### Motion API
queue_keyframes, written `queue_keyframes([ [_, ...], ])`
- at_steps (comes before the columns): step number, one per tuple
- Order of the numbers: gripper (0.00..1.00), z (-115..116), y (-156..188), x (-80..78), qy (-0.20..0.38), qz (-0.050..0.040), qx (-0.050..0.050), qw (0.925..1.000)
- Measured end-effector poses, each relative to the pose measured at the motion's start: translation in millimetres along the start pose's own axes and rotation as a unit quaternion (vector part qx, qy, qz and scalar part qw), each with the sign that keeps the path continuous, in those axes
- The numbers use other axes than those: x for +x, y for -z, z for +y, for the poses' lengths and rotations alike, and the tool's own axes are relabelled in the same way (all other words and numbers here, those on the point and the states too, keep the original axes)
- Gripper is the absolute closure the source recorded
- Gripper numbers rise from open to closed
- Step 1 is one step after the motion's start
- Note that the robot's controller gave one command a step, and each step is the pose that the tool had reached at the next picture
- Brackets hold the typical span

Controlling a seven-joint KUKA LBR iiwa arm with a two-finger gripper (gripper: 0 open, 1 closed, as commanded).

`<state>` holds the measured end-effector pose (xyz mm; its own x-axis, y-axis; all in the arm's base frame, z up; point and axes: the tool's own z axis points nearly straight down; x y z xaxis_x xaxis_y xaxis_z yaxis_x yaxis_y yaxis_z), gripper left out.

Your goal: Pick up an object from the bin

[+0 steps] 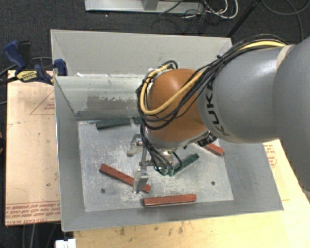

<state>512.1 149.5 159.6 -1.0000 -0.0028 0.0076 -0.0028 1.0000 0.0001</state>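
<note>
Three red-brown bars lie in the bin [67, 154]; one with an end under the arm [248, 102].

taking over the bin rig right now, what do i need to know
Claw: low in the bin, at the right end of the slanted red stick near the front middle. Whether it grips the stick cannot be told.
Other things: red bar by the front wall, green stick back left, green piece and red piece under the arm on the right.
Done: nothing visibly lifted.
Left: grip one thing and lift it out.
</note>
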Motion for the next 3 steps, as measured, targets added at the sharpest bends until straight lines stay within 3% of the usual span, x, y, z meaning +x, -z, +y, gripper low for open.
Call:
queue_keyframes([
  [1, 0.0, -0.6, 3.6, -2.0, -0.001, -0.0036, -0.001, 1.0],
  [2, 1.0, -10.5, -81.8, -19.2, 0.009, -0.0122, -0.003, 0.9999],
  [3, 1.0, -10.5, -81.8, -19.2, 0.009, -0.0122, -0.003, 0.9999],
])
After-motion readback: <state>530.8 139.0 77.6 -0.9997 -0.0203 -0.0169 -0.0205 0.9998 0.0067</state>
